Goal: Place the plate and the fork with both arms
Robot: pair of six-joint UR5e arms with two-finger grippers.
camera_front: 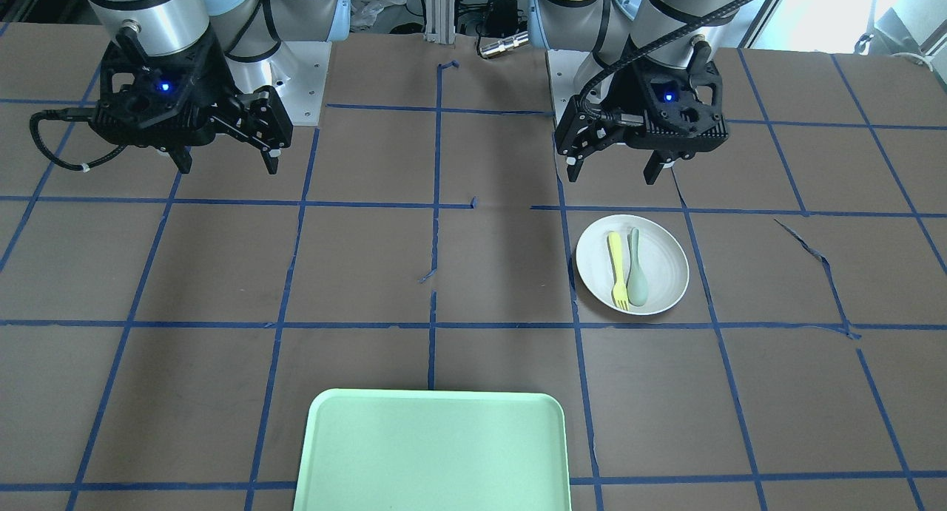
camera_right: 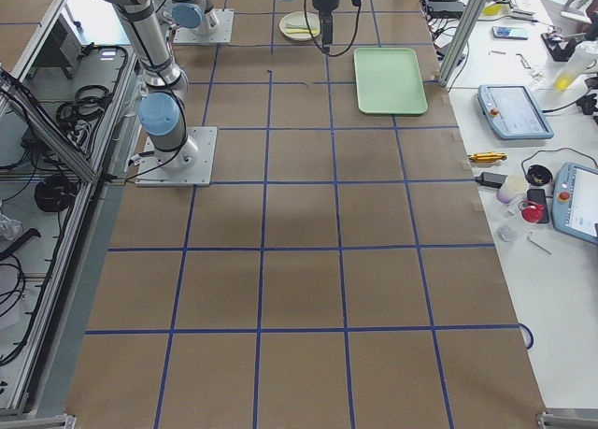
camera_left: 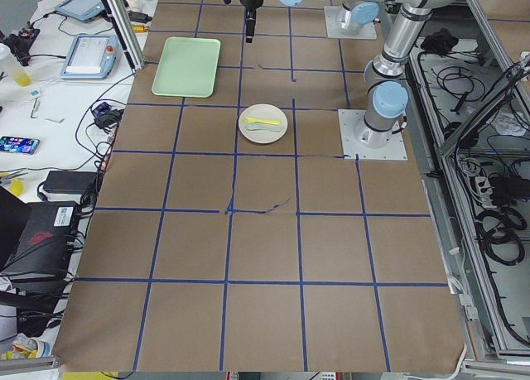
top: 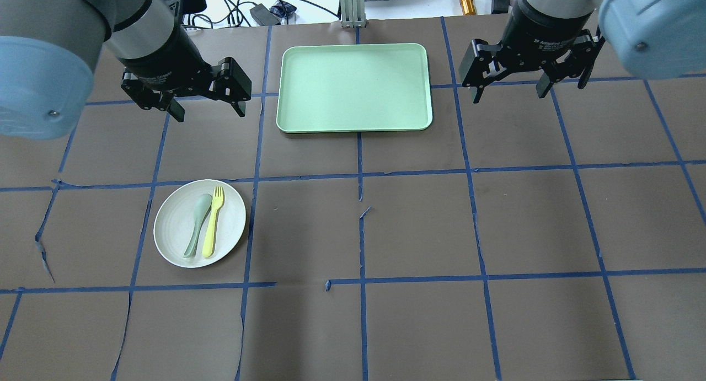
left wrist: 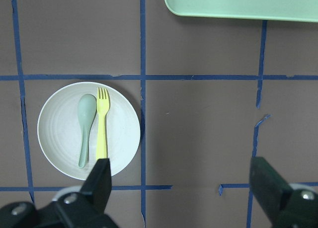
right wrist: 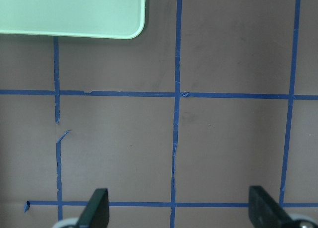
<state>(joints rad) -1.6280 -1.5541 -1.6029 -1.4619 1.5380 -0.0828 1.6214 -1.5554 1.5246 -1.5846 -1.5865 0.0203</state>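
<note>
The round white plate (top: 176, 240) lies on the table on my left side; it also shows in the front view (camera_front: 666, 263) and the left wrist view (left wrist: 54, 123). On it lie the yellow fork (top: 212, 222) (camera_front: 616, 269) (left wrist: 102, 123) and a grey-green spoon (top: 197, 225), side by side. My left gripper (top: 207, 108) (camera_front: 612, 172) hangs open and empty above the table, beyond the plate. My right gripper (top: 507, 91) (camera_front: 226, 163) hangs open and empty above the table, to the right of the tray.
A rectangular light-green tray (top: 354, 87) (camera_front: 433, 452) lies at the far middle of the table, between the two grippers. Blue tape lines (top: 361, 232) cross the brown table cover. Cables and devices lie beyond the far edge (top: 259, 9).
</note>
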